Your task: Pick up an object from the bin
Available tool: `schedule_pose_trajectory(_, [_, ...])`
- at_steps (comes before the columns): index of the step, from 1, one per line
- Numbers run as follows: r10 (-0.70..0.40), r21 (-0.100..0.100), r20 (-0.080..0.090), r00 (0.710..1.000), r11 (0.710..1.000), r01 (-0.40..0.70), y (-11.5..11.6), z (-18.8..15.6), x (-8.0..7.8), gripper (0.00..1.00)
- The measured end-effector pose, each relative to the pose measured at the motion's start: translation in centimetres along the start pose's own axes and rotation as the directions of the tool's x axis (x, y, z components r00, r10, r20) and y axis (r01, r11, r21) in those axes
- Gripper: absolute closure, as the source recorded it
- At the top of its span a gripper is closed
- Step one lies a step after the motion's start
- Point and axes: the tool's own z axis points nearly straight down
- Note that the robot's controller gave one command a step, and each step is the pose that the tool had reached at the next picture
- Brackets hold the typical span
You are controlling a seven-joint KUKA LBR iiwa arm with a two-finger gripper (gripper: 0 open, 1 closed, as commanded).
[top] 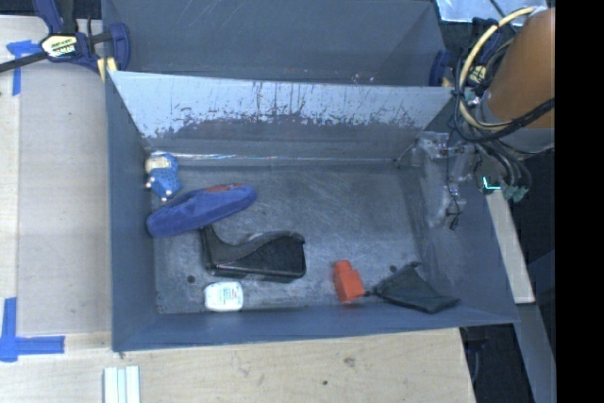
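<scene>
Nearby, black wedge (416,290), apart from claw (450,208)

Orange cover (530,61), black-yellow cables (475,52), silvery pincer (450,212).

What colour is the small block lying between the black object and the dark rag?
The small block is orange-red, best seen in the camera view.

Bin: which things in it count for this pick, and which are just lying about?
In play: gripper at the right side of the bin; nearest it, dark flat piece and orange cylinder.
Lying about: black wedge-shaped thing, white oval, blue pouch, small blue-white figure.
</scene>
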Motion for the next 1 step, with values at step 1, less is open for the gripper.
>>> schedule_pose_trajectory(1, [-0.139,-0.002,-0.002,0.990,0.990,0.139,-0.14,10.32,4.75,0.00])
